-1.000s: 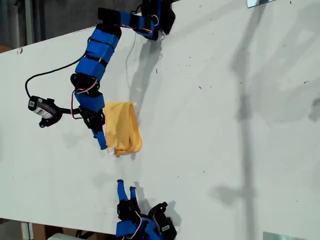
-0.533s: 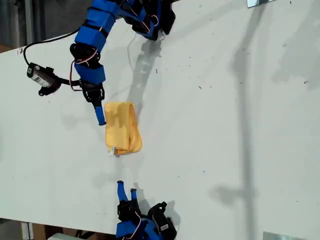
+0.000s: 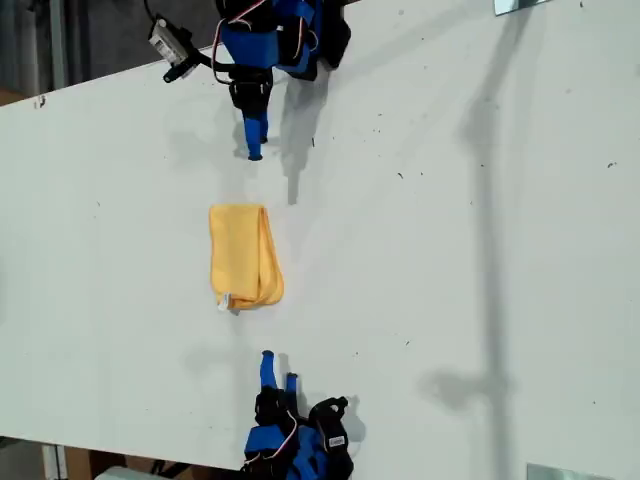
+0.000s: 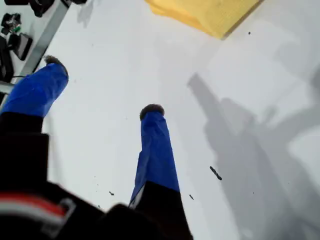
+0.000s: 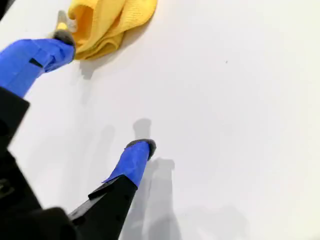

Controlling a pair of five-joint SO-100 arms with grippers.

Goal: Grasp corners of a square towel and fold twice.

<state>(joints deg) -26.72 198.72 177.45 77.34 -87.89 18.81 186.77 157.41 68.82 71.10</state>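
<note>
The yellow towel (image 3: pixel 242 256) lies folded into a narrow strip on the white table (image 3: pixel 450 250), its small white tag (image 3: pixel 224 300) at the end nearer the exterior view's bottom. My first gripper (image 3: pixel 254 140) hangs open near the table's edge at the exterior view's top, well away from the towel (image 4: pixel 205 12). My second gripper (image 3: pixel 279 367) stands open by the edge at the exterior view's bottom, a short gap from the tagged end of the towel (image 5: pixel 107 22). Neither gripper (image 4: pixel 102 86) (image 5: pixel 103 91) holds anything.
Both arm bases sit at the table's edges, one at the exterior view's top (image 3: pixel 300 25) and one at its bottom (image 3: pixel 300 455). Metal plates show at the top right (image 3: pixel 520 5) and bottom right (image 3: pixel 565 472) of the exterior view.
My first gripper has drawn back from beside the towel toward the exterior view's top. The towel stays folded in place. My second gripper has shifted slightly toward the towel.
</note>
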